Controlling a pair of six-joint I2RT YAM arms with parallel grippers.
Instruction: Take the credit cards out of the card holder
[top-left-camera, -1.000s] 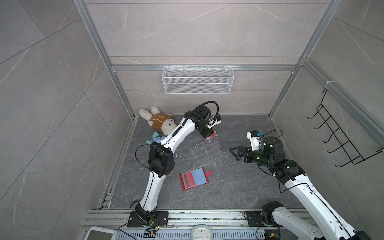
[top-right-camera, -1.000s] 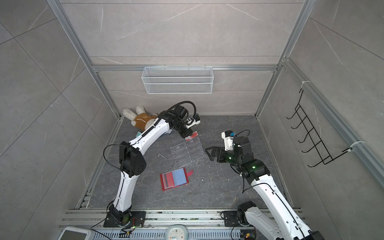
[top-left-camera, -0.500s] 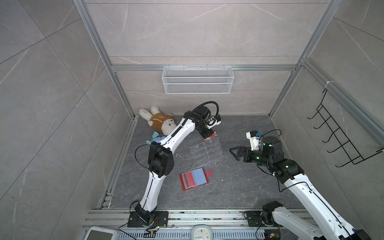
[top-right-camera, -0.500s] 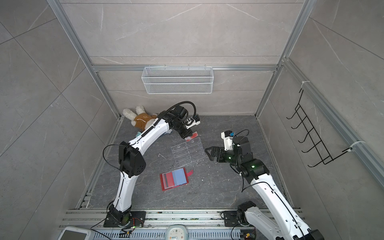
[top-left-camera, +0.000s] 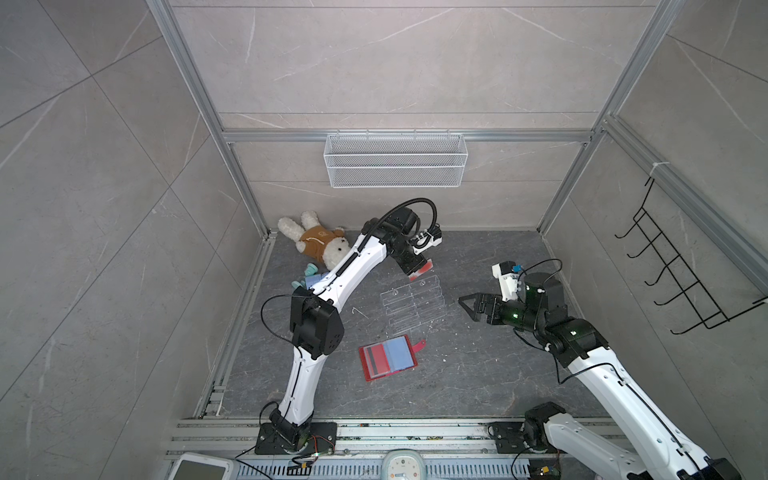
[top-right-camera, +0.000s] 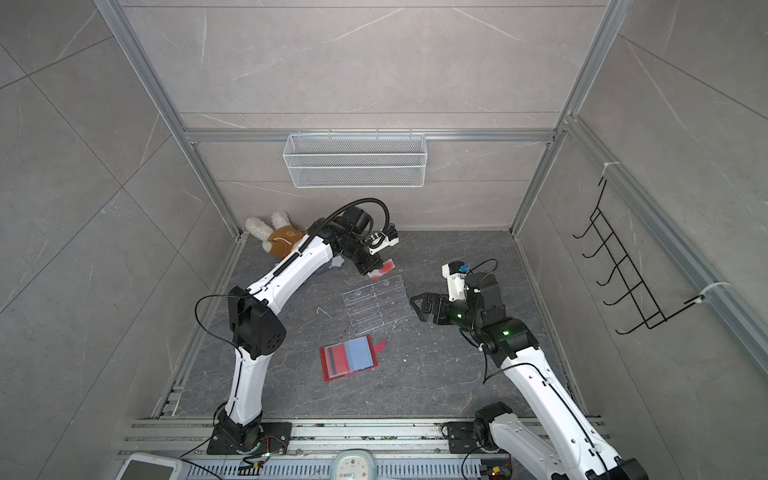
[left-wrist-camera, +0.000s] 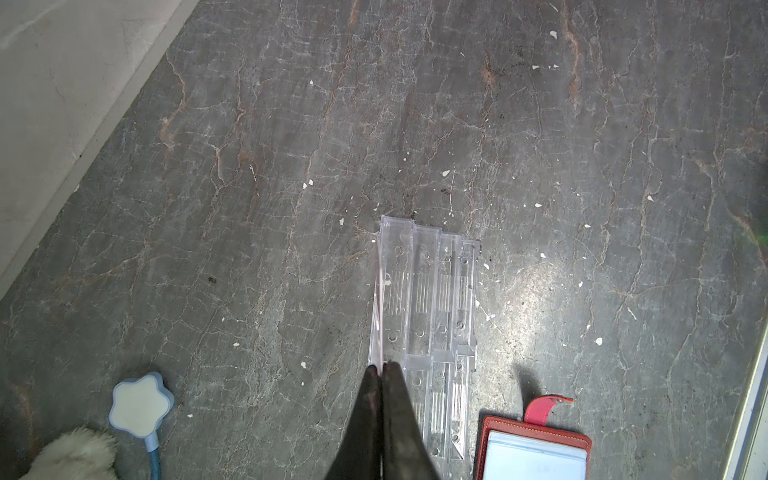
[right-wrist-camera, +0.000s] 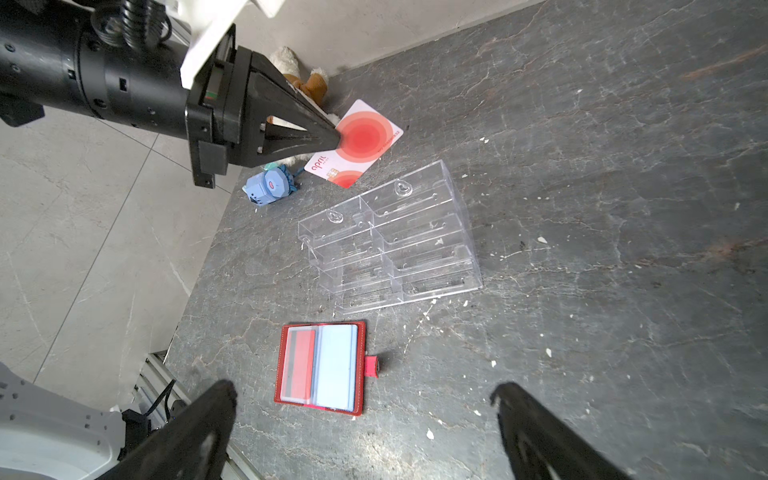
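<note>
Left tool is pinched fully shut on one corner of a credit card, a white card with red-orange circles. The card hangs in the air above the far end of the clear acrylic tiered stand and is not touching it. In the left wrist view the card shows edge-on, right at the closed tips. Both top views put it over the back of the desk, near the plush rabbit. The red card holder lies open and flat on the desk, nearer the robot than the stand, with its strap tab out to the side. One sleeve has a remaining card in it, red with a dark stripe; the sleeve beside it looks to hold a pale blue card. Right tool has its jaws spread wide and is holding nothing, hovering above the desk and aimed at the clear stand. Handling, as a guess: the cards are light, thin, stiff and slick plastic, so a corner pinch may let one pivot or slip, and an edge grip nearer the middle would be safer. The holder is soft and light and would likely drag along when a sleeved card is pulled, so pin down the cover and take that card by whichever edge is exposed. Task looks partly done, with at least two cards left to take out.
</note>
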